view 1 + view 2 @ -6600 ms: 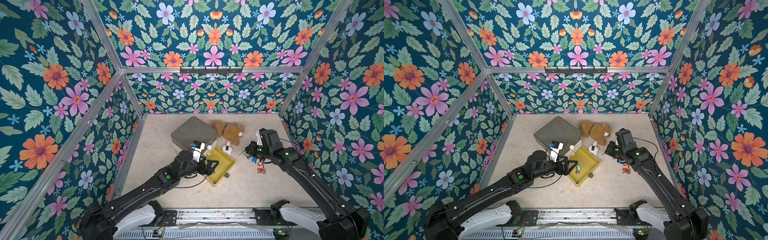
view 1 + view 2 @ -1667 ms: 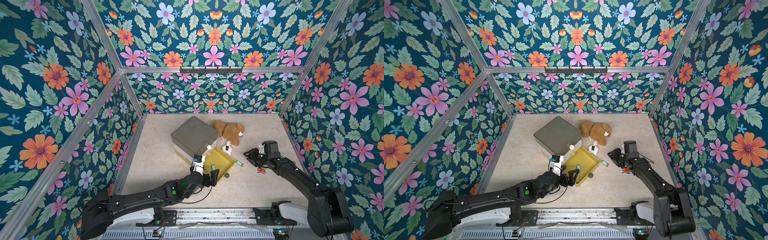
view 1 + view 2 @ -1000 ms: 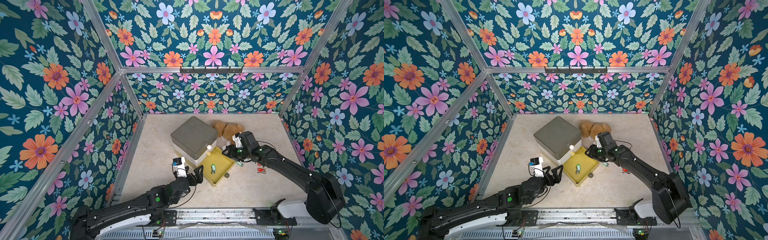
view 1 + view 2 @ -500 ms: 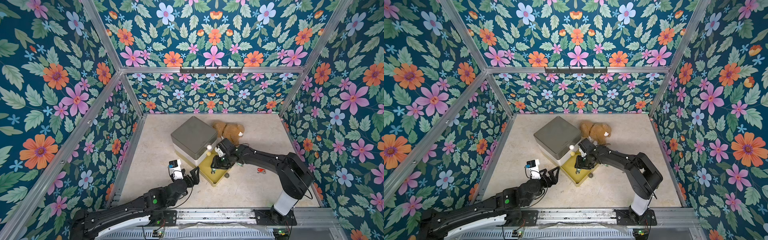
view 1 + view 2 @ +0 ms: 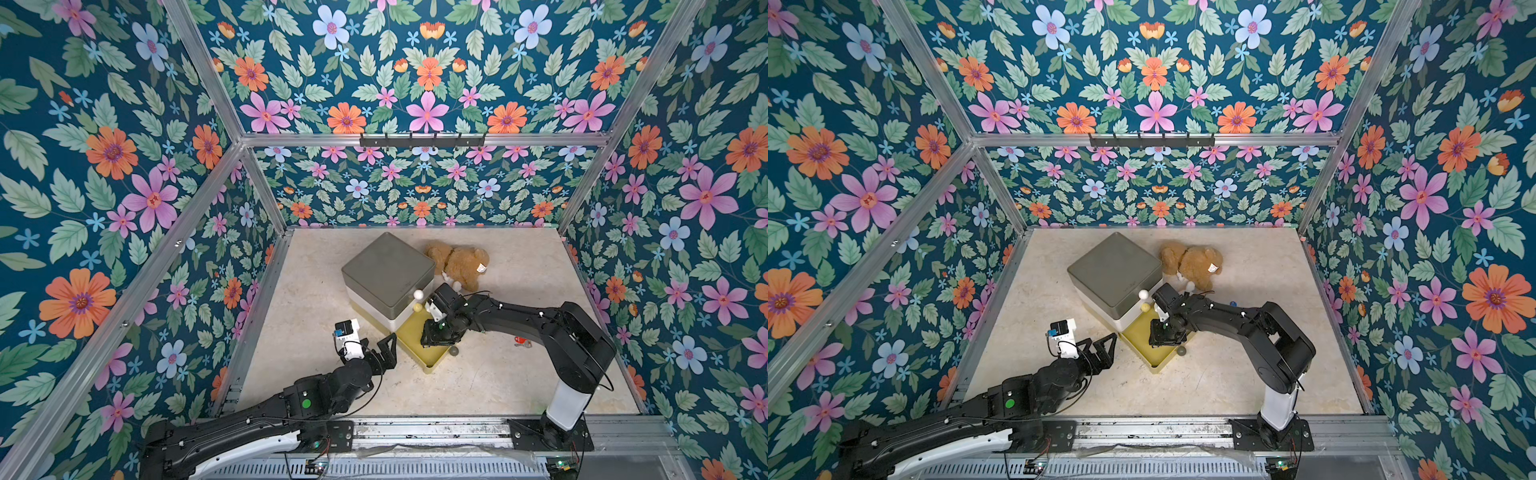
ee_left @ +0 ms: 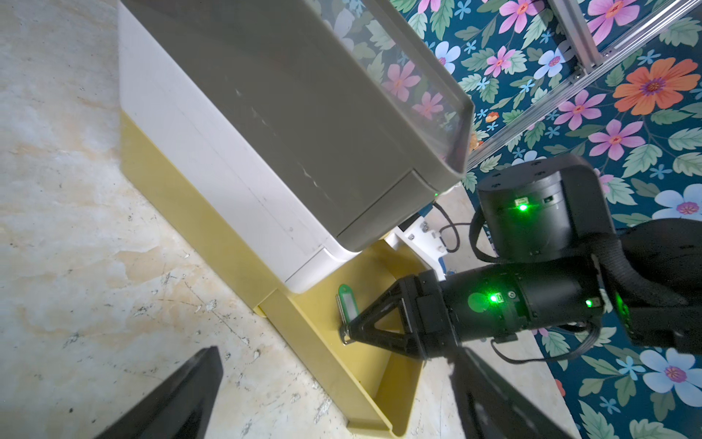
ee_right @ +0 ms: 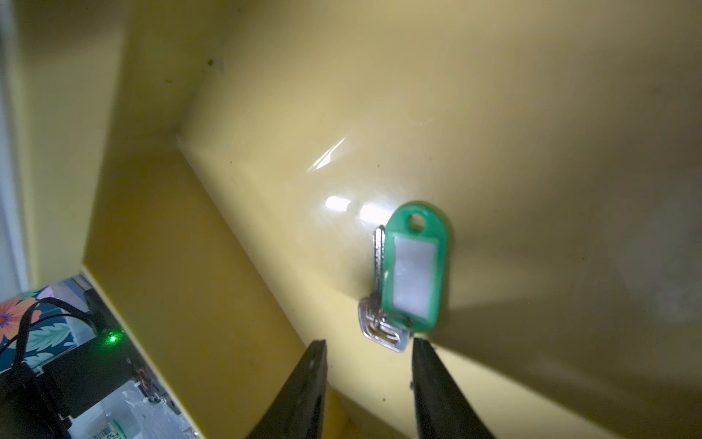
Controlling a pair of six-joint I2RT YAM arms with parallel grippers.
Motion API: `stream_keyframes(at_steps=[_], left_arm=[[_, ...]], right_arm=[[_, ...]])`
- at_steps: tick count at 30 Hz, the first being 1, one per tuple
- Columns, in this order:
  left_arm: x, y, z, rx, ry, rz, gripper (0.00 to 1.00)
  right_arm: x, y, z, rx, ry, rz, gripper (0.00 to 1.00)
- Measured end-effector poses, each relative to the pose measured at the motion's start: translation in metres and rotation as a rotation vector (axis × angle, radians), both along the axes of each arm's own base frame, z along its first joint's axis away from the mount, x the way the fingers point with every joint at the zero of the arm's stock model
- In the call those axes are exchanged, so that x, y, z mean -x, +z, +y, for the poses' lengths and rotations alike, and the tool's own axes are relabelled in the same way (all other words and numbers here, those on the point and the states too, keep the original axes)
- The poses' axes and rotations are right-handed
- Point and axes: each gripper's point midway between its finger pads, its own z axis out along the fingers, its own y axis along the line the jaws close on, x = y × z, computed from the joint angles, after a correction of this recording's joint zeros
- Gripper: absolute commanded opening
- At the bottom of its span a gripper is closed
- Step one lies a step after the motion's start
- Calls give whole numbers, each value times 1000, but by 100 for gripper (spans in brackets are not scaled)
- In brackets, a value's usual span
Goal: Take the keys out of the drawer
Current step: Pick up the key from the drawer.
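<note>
Since the earlier frames, the right end effector (image 7: pixel 368 344) has been swung into the open yellow drawer (image 5: pixel 409 336) and the left end effector (image 5: pixel 1100 344) drawn back.

On the counter (image 5: pixel 498 386), the grey-topped drawer unit (image 5: pixel 386 266) is seen with the yellow drawer pulled out at its base; a teddy bear (image 5: pixel 459 264) is laid just beside the unit. The left end effector is held near the drawer, apart from it, jaws spread wide. The right end effector is pointed down at the drawer floor, jaws narrowly parted, with the head of the green-tagged key (image 7: pixel 414 270) lying flat just at their tips, not clamped. A red-tagged key (image 5: pixel 521 341) is left on the counter, well apart from the drawer.
</note>
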Motion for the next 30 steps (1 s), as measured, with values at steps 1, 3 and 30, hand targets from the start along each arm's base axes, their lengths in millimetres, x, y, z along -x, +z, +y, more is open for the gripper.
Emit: stream_keyframes(at_steps=[1, 3, 30], left_arm=[[0, 0, 0, -1, 0, 1, 99], [0, -2, -1, -6, -1, 3, 99], [0, -4, 1, 12, 12, 14, 99]], right_arm=[[0, 0, 0, 1, 3, -1, 40], [0, -1, 0, 2, 5, -2, 40], [-11, -11, -5, 91, 33, -80, 20]])
